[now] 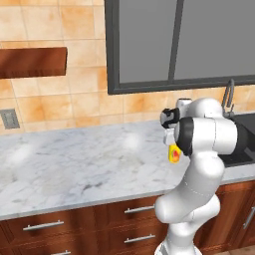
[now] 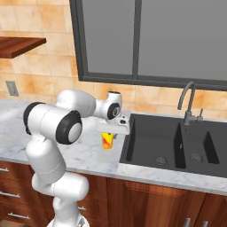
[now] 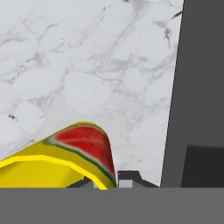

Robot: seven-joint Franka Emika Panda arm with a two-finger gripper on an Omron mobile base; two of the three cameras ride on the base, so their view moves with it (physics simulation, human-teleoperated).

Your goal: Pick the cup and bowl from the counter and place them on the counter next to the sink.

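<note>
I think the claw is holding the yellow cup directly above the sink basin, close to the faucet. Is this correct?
Not quite. The claw is shut on the cup, but the cup hangs over the marble counter just left of the sink, not above the basin, and the faucet stands well off at the back. The right base view shows this.

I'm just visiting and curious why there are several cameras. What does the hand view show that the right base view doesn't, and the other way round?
Hand view alone: the watermelon-slice picture on the cup seen close up, and the marble veins right below it.

Right base view alone: the white arm, the whole sink with its faucet, the window, a wooden shelf and the cabinets.

Both: the yellow cup, the counter and the sink's dark edge beside it.
</note>
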